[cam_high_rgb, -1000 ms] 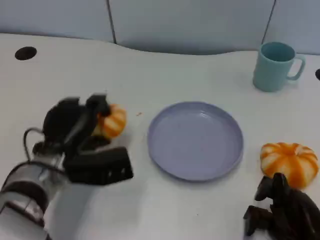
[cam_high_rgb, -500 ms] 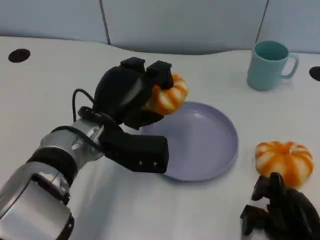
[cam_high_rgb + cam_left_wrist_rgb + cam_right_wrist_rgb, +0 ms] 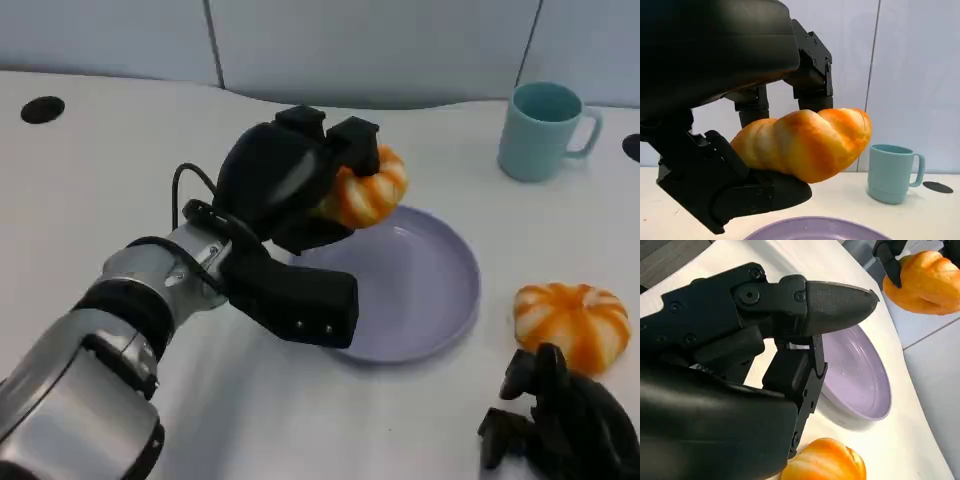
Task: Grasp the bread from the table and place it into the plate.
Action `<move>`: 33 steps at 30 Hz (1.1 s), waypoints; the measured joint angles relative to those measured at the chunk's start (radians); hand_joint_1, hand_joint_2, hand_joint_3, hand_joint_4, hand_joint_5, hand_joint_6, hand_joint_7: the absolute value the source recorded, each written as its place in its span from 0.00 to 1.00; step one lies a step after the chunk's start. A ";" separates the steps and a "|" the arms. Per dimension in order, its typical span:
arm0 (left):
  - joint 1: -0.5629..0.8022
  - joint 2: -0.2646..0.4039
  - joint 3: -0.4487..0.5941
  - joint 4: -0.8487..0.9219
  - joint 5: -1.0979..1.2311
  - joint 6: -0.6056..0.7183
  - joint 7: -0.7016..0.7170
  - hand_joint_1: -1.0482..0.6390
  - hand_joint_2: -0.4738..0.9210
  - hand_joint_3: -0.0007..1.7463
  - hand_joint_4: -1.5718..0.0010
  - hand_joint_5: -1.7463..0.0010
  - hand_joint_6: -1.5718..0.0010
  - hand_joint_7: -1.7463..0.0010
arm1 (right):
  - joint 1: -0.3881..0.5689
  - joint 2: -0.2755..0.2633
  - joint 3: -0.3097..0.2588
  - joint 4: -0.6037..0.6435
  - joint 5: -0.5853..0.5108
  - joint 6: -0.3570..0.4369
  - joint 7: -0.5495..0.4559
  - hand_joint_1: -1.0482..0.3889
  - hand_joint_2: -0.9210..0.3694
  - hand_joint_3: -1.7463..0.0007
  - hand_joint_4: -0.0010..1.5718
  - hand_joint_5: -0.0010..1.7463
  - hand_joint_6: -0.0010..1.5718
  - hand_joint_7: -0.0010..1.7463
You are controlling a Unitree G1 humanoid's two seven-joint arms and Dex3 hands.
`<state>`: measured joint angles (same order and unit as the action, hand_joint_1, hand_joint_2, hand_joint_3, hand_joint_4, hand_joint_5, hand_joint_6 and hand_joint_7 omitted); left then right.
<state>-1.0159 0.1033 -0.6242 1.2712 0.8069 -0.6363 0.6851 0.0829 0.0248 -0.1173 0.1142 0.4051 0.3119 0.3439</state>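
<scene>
Two pieces of bread are in view, both orange with pale stripes. The left hand (image 3: 290,185) holds one piece of bread (image 3: 368,190) clear of the table, fingers above it and the thumb below, as the left wrist view shows (image 3: 805,142). In the head view this bread hangs over the far left rim of the plate (image 3: 440,300), not touching it. The single plate is lilac, round and shallow, and lies in the middle of the white table (image 3: 120,170); its rim also shows low in the left wrist view (image 3: 815,230).

The second bread (image 3: 572,325) lies on the table just to the right of the plate, apart from its rim. The right hand (image 3: 560,430) rests low at the near right corner, just in front of this second bread; its fingers look bent inward with nothing in them, though whether it touches the bread cannot be told. In the right wrist view its fingers (image 3: 805,300) reach out over the table toward the plate (image 3: 860,375), with the second bread (image 3: 825,462) close beneath them and the held bread (image 3: 927,282) high in the far corner.

One light blue cup (image 3: 545,130) stands upright at the far right of the table, well apart from the plate, its handle turned to the right. Two small dark round holes sit in the tabletop, one at the far left (image 3: 42,109) and one at the right edge (image 3: 632,147).
</scene>
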 measured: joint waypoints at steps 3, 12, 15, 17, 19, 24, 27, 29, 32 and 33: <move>0.000 0.000 0.000 0.000 0.000 0.000 0.000 0.51 0.71 0.68 0.41 0.00 0.54 0.00 | 0.000 0.000 0.000 0.001 0.000 -0.003 0.000 0.43 0.00 0.72 0.81 0.74 0.72 0.73; -0.010 -0.056 -0.044 0.023 0.016 0.005 -0.095 0.49 0.74 0.66 0.38 0.00 0.52 0.00 | -0.009 0.007 0.002 0.002 0.001 0.010 -0.006 0.41 0.00 0.75 0.81 0.74 0.71 0.74; -0.017 -0.058 -0.045 0.023 0.016 0.006 -0.097 0.49 0.74 0.65 0.38 0.00 0.52 0.00 | -0.009 0.007 0.002 0.002 0.002 0.011 -0.006 0.41 0.00 0.75 0.81 0.74 0.71 0.74; -0.021 -0.057 -0.045 0.023 0.016 0.007 -0.097 0.48 0.75 0.64 0.38 0.00 0.52 0.00 | -0.009 0.007 0.001 0.002 0.002 0.011 -0.007 0.41 0.00 0.75 0.81 0.73 0.71 0.74; -0.024 -0.058 -0.044 0.025 0.013 0.013 -0.119 0.45 0.79 0.58 0.37 0.00 0.52 0.00 | -0.008 0.008 0.002 0.000 0.001 0.011 -0.010 0.41 0.00 0.74 0.81 0.73 0.71 0.74; -0.031 -0.074 -0.049 0.050 0.008 0.074 -0.286 0.43 0.86 0.48 0.39 0.00 0.56 0.00 | 0.005 0.016 0.018 -0.020 -0.002 0.011 -0.031 0.41 0.00 0.74 0.81 0.73 0.72 0.74; -0.031 -0.077 -0.052 0.051 0.009 0.090 -0.316 0.43 0.86 0.44 0.40 0.00 0.55 0.00 | 0.007 0.019 0.022 -0.024 -0.002 0.011 -0.034 0.41 0.00 0.73 0.81 0.73 0.72 0.74; -0.031 -0.078 -0.053 0.051 0.009 0.095 -0.328 0.44 0.86 0.43 0.40 0.00 0.56 0.00 | 0.008 0.019 0.023 -0.024 -0.003 0.010 -0.034 0.41 0.00 0.73 0.82 0.73 0.72 0.74; -0.031 -0.081 -0.053 0.051 0.008 0.098 -0.346 0.44 0.85 0.42 0.40 0.00 0.57 0.00 | 0.009 0.019 0.025 -0.025 -0.004 0.010 -0.035 0.42 0.00 0.73 0.82 0.73 0.72 0.74; -0.031 -0.081 -0.053 0.051 0.009 0.098 -0.350 0.43 0.87 0.39 0.41 0.00 0.58 0.01 | 0.009 0.019 0.025 -0.025 -0.004 0.010 -0.037 0.42 0.00 0.73 0.82 0.73 0.72 0.74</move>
<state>-1.0466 0.0221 -0.6772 1.3219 0.8154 -0.5380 0.3351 0.0919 0.0440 -0.0923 0.0889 0.4015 0.3223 0.3067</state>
